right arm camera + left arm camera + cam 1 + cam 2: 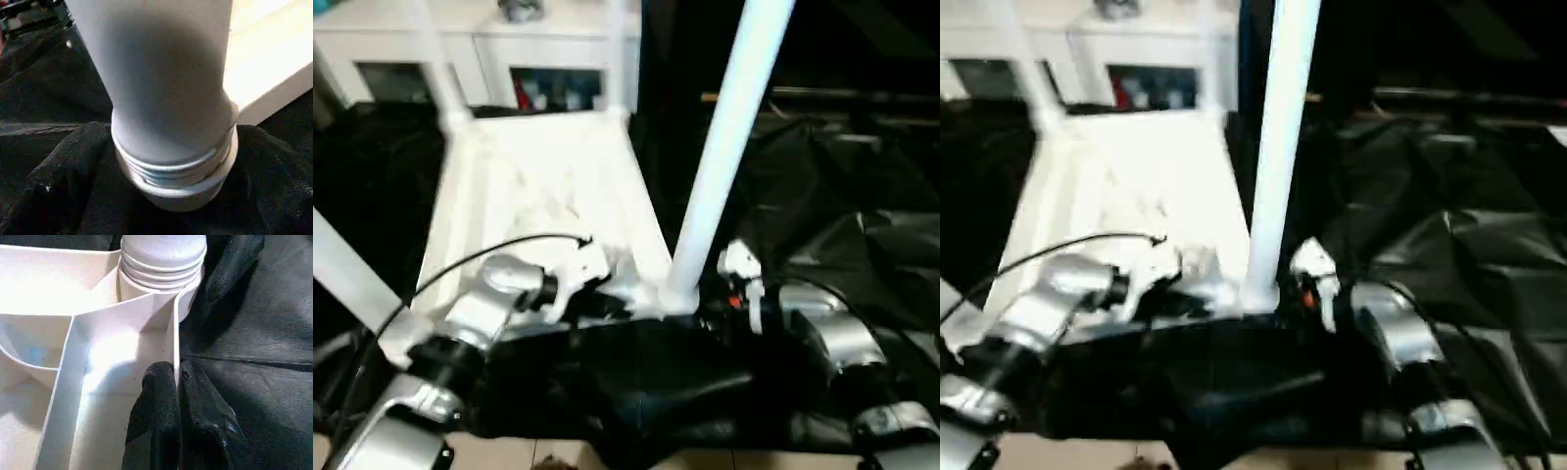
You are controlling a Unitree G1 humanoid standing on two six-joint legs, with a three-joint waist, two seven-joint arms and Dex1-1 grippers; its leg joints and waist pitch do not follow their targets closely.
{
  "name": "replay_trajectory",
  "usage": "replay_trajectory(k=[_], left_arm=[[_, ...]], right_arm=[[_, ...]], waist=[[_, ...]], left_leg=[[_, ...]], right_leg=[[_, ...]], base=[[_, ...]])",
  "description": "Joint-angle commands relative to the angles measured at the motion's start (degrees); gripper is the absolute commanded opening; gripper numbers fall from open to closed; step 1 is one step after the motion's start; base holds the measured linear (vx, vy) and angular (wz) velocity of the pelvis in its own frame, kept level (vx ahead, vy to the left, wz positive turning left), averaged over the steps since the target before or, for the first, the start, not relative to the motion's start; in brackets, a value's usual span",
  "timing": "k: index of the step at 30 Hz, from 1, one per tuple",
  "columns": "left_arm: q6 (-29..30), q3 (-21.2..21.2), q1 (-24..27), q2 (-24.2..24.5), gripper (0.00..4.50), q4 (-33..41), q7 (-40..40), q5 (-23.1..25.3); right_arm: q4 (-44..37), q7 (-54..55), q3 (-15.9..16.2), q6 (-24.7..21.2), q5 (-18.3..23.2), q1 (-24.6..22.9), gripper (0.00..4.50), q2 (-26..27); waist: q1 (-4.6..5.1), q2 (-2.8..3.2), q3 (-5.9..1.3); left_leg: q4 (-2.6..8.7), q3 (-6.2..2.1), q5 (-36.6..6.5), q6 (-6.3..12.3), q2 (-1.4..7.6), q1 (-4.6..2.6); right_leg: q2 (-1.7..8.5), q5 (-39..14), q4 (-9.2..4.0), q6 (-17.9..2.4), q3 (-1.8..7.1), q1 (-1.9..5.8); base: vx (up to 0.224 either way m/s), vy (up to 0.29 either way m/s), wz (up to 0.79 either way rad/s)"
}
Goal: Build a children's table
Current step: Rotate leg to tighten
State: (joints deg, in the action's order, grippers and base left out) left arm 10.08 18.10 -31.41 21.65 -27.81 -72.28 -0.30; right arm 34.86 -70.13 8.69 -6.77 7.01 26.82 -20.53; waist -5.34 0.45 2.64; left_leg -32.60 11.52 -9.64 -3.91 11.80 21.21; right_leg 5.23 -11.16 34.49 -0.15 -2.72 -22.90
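Note:
The children's table top (538,196) lies upside down on a black cloth, ribbed underside up. Two legs (440,69) stand in its far corners, and another leg (347,269) slants at the near left. The near right leg (724,147) stands upright in its corner socket (161,279), with thread rings showing above the socket's rim (181,191). My left gripper (177,374) is shut on the top's thin rim wall just beside that socket, one finger on each side. My right gripper (720,304) sits close to the base of that leg on its right side.
A white glass-door cabinet (480,39) stands behind the table top. Crumpled black cloth (842,196) covers the floor around and to the right. A black cable (499,250) arcs over my left forearm. Pale floor tiles (558,455) show at the near edge.

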Motion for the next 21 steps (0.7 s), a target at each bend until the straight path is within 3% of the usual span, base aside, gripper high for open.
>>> replay_trajectory(k=[1, 21], left_arm=[[-1.4, 1.3, -0.4, -0.9, 0.0, -0.6, -2.7, -1.9], [-5.6, 1.1, -0.7, -0.9, 0.0, -3.9, -4.6, -1.0]], right_arm=[[-1.6, -2.8, 1.9, 0.2, -0.4, -0.3, 4.45, -0.1], [-7.3, -2.8, 0.5, 2.4, 2.1, -0.8, 4.45, -0.5]], waist=[[0.11, -0.56, -3.41], [-0.16, -0.95, -3.34]], left_leg=[[3.33, -0.43, -12.6, 3.09, 1.59, -0.93], [3.17, -0.5, -11.6, 3.07, 1.48, -0.76]], right_leg=[[2.45, -7.3, -3.61, -14.2, 1.73, 2.51], [2.53, -10.0, -3.55, -12.4, 1.86, 2.4]], base=[[0.0, 0.0, 0.0], [0.0, 0.0, 0.0]])
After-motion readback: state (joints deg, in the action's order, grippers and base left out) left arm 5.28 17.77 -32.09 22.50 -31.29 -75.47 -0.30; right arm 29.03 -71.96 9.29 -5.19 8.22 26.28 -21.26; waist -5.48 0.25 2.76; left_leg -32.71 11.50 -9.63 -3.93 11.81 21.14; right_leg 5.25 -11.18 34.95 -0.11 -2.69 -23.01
